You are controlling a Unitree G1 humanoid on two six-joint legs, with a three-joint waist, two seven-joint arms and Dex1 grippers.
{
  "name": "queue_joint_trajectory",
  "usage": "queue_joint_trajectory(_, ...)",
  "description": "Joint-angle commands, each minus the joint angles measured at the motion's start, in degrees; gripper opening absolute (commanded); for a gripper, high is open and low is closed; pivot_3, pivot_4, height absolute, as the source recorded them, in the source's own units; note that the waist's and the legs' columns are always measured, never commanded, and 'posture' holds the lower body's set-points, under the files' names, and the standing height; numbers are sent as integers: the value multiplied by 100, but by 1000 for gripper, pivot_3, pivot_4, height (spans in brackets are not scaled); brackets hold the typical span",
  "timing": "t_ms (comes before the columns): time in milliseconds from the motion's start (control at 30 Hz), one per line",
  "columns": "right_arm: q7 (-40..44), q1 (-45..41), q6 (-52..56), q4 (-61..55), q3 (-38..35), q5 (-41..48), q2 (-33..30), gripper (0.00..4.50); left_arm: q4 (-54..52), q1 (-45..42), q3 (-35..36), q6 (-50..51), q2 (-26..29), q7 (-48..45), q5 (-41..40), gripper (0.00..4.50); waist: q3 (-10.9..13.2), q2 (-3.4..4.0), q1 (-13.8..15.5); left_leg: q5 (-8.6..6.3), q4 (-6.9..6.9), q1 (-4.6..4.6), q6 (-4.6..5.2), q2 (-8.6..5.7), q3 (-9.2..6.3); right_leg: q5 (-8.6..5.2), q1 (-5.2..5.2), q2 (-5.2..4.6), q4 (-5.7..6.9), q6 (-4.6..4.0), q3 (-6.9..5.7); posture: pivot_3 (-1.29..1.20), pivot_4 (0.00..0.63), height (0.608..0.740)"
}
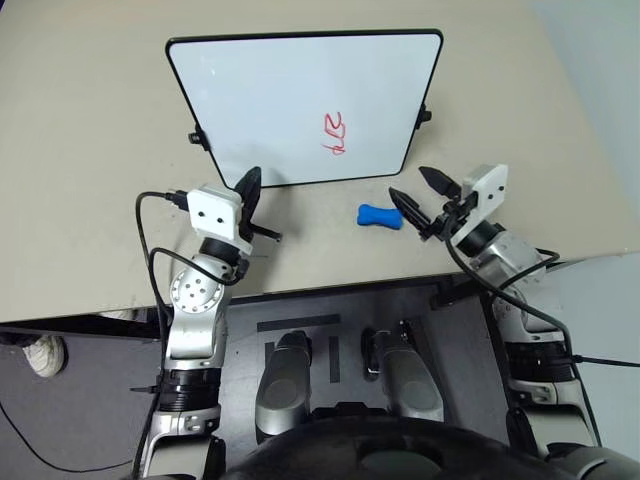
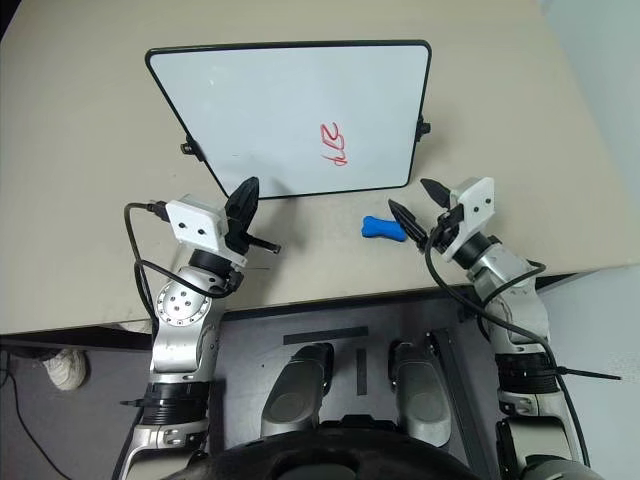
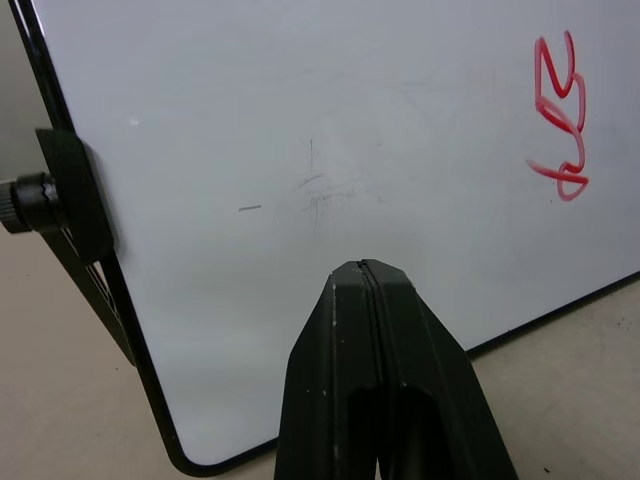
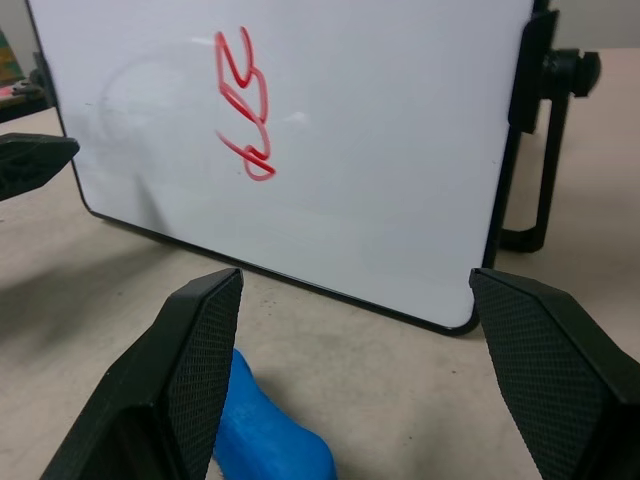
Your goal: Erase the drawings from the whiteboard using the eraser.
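in the left eye view we find the eraser (image 1: 380,215) lying flat on the table (image 1: 90,180), just in front of the whiteboard (image 1: 300,90) and below its right lower corner. its long axis runs across us, side to side. our right gripper (image 1: 418,195) sits just beside the eraser's right end, fingers spread wide and empty, pointing in toward it. our left gripper (image 1: 252,205) is well apart on the far side, near the board's left lower corner, so the right arm is plainly the nearer one.

in the right eye view the drawings (image 2: 333,145) sit low on the board's right half, up and left of the eraser.

in the left wrist view our fingers (image 3: 375,380) are pressed together, holding nothing, facing the board.

in the right wrist view the eraser (image 4: 265,430) lies low by one wide-open finger (image 4: 190,370), not yet between the two; we judge a small sideways shift and a drop are needed.
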Motion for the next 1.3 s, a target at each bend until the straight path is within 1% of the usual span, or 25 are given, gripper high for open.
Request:
queue_joint_trajectory(33,47,32,-4,-265,-54,38,-61,3826,-211,-48,-9,-27,-15,42,-34,0,0,0,0,0,0,0,0,0,0,0,0,0,0,0,0,0,150,740)
queue_joint_trajectory(200,51,-10,56,-387,6,13,-116,3826,-162,-80,-36,-52,-38,29,-33,0,0,0,0,0,0,0,0,0,0,-1,0,0,0,1,0,0,150,740)
queue_joint_trajectory(400,311,-70,196,-561,237,-4,-307,3826,-340,175,29,-36,-99,177,-11,0,0,0,-3,-3,0,0,-2,0,2,-2,0,1,-2,3,0,0,150,740)
queue_joint_trajectory(567,563,-326,140,-277,332,-62,-418,3826,-518,397,31,-68,-151,348,65,0,0,0,-4,-2,0,0,-2,0,2,-3,0,3,-2,4,0,0,150,740)
queue_joint_trajectory(700,764,-336,26,-134,419,-185,-531,3826,-588,504,20,-94,-152,417,113,0,0,0,6,2,0,0,0,-2,2,-3,3,2,-1,4,0,0,150,740)
queue_joint_trajectory(833,1048,-286,257,-460,659,-149,-732,3826,-796,604,139,72,-10,214,-205,0,0,0,-1,-1,-1,0,-4,1,3,-4,0,5,-1,3,0,0,150,740)
queue_joint_trajectory(1067,1523,-102,354,-646,1000,-273,-1218,3826,-857,757,-17,70,140,-414,-706,0,0,0,5,-5,-1,-1,-10,0,2,-11,2,14,-1,1,0,0,150,740)
queue_joint_trajectory(1200,1570,-154,355,-532,1079,-384,-1273,3826,-676,647,-2,43,160,-478,-709,0,0,0,1,-3,0,1,-11,2,4,-11,3,15,0,1,1,0,150,740)
queue_joint_trajectory(1267,1597,-183,338,-464,1078,-412,-1258,3826,-675,634,-34,37,116,-411,-646,0,0,-1,1,0,1,1,-11,4,3,-33,5,17,1,38,1,0,150,740)
queue_joint_trajectory(1300,1607,-206,322,-416,1083,-430,-1244,3826,-692,639,-59,38,90,-383,-622,0,0,-1,1,1,1,2,-11,5,3,-33,4,17,1,38,1,0,150,740)
